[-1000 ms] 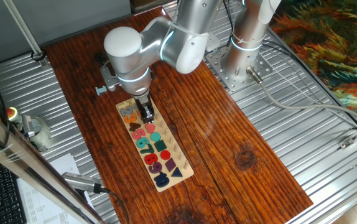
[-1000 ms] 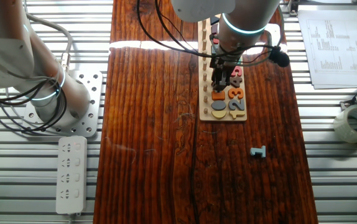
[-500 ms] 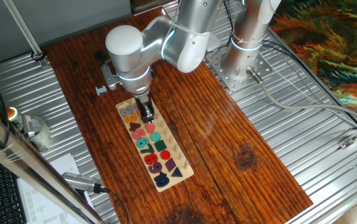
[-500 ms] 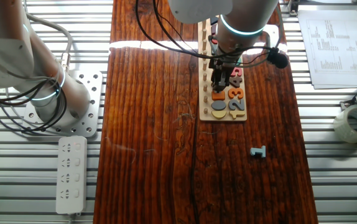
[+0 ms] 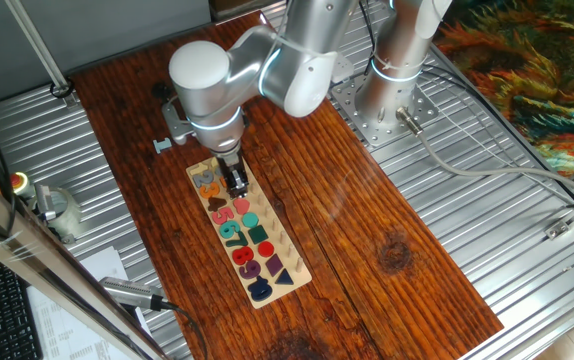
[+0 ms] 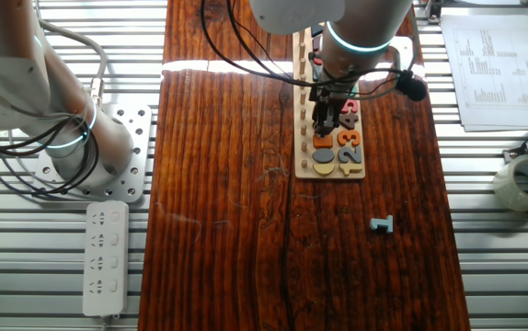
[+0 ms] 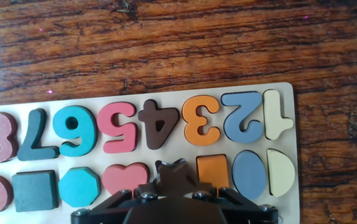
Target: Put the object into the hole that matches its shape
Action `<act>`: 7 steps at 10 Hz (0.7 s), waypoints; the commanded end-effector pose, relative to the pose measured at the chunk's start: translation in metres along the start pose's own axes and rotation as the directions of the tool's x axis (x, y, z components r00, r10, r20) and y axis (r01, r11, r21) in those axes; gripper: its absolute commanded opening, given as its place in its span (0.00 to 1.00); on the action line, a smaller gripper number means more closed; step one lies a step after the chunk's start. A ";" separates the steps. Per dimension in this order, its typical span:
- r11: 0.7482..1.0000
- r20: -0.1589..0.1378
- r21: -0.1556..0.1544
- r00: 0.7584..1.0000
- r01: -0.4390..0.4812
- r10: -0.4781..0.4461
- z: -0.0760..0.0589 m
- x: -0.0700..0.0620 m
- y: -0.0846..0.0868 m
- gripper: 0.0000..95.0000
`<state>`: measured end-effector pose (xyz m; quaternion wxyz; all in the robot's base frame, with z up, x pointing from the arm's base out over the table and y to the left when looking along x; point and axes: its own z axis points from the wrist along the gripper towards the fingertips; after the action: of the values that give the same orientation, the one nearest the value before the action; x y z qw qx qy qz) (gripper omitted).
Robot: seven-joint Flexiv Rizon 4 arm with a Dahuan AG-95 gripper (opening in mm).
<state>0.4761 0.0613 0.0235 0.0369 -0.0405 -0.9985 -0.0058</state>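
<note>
No shift; star [image 7: 176,176] half-hidden.

Gripper [image 7: 177,193] pointing straight down, fingers partly open

Gripper [image 7: 173,198] at 6 o'clock over board [image 7: 166,93], star piece [image 7: 174,176] between its fingers, dark-looking, sitting between pink heart [image 7: 124,178] and orange square [image 7: 213,171]. Number pieces row above.
</note>
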 end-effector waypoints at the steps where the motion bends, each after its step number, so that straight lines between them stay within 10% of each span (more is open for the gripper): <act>1: 1.000 -0.005 0.003 1.000 -0.008 0.008 0.000 0.000 0.000 0.00; 7: 1.000 -0.007 -0.002 1.000 -0.016 0.016 0.000 0.001 0.000 0.00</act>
<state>0.4753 0.0611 0.0238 0.0399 -0.0492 -0.9980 -0.0060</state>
